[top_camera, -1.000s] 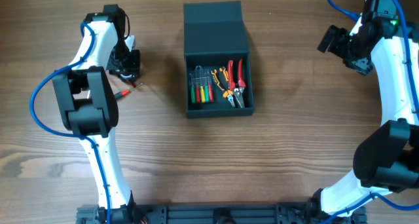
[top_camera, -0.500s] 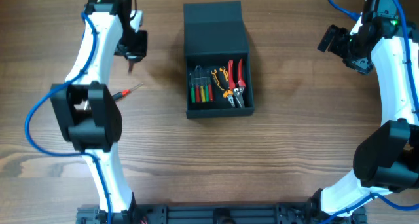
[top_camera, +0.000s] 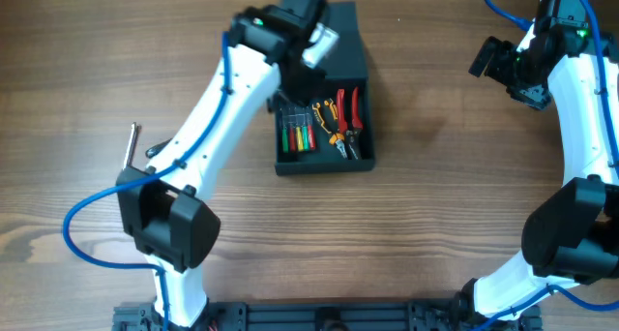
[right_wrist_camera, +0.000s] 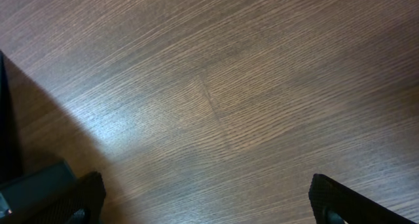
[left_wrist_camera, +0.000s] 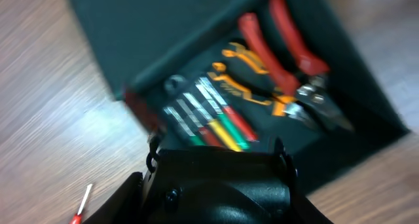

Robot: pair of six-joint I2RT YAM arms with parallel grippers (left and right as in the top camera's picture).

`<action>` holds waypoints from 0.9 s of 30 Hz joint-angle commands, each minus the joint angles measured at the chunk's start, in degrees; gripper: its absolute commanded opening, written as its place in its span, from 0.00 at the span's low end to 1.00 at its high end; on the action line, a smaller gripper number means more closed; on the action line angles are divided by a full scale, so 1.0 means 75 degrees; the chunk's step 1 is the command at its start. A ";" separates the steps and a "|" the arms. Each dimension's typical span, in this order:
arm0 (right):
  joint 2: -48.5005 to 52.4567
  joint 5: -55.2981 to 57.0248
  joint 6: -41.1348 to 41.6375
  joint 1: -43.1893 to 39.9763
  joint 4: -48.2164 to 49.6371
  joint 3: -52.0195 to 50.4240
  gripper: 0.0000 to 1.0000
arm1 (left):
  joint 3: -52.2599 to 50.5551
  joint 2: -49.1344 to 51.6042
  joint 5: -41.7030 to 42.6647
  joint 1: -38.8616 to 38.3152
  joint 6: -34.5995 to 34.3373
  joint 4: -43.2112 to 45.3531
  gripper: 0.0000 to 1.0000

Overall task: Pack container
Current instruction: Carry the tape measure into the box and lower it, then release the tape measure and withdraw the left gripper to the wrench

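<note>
Low in the left wrist view, the left claw (top_camera: 293, 77) has its fingers around something, though I cannot tell what. It hangs over the container (top_camera: 325, 165), upper middle of the overhead view, lid back. Best, I'd say, to descend by the screwdrivers (top_camera: 298, 135), clear of the pliers (top_camera: 338, 118) and lid. Far right, the right claw (top_camera: 491, 58) gapes empty above the tabletop (right_wrist_camera: 249, 86). That left wrist picture is blurred.

The overhead camera looks straight down from high up on the whole surface (top_camera: 435, 225). The left wrist camera, close and blurry, seems to look down into the container (left_wrist_camera: 163, 27), which overhead sees too. The right wrist camera faces the surface close up.
</note>
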 commanded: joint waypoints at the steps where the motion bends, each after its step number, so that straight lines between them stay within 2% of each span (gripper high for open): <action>1: 0.0090 -0.0090 -0.0009 0.0012 0.0035 -0.0090 1.00 | 0.0073 -0.0050 0.0315 -0.0090 0.0385 0.0134 0.04; 6: 0.0090 -0.0090 -0.0009 0.0012 -0.0006 -0.0090 1.00 | -0.0452 0.0329 0.0338 0.0026 0.0644 0.0833 0.04; 11: 0.0090 -0.0090 -0.0009 0.0015 -0.0047 -0.0090 1.00 | -0.0560 0.1160 0.0344 0.0315 0.0836 0.1014 0.04; 15: 0.0090 -0.0090 -0.0009 0.0012 -0.0041 -0.0090 1.00 | -0.0560 0.1647 0.0393 0.0364 0.1180 0.1125 0.14; 17: 0.0090 -0.0090 -0.0009 0.0012 -0.0044 -0.0090 1.00 | -0.0560 0.1853 0.0393 0.0370 0.1180 0.1241 0.25; 19: 0.0090 -0.0090 -0.0009 0.0012 -0.0044 -0.0090 1.00 | -0.0560 0.1918 0.0393 0.0370 0.1180 0.1326 0.41; 20: 0.0090 -0.0090 -0.0009 0.0015 -0.0044 -0.0090 1.00 | -0.0560 0.1918 0.0393 0.0370 0.1177 0.1352 0.53; 21: 0.0090 -0.0090 -0.0009 0.0012 -0.0044 -0.0090 0.99 | -0.0551 0.1894 0.0393 0.0370 0.1166 0.1346 0.69; 27: 0.0090 -0.0090 -0.0006 0.0015 -0.0038 -0.0090 1.00 | -0.0361 0.1279 0.0393 0.0393 0.0749 0.0772 0.86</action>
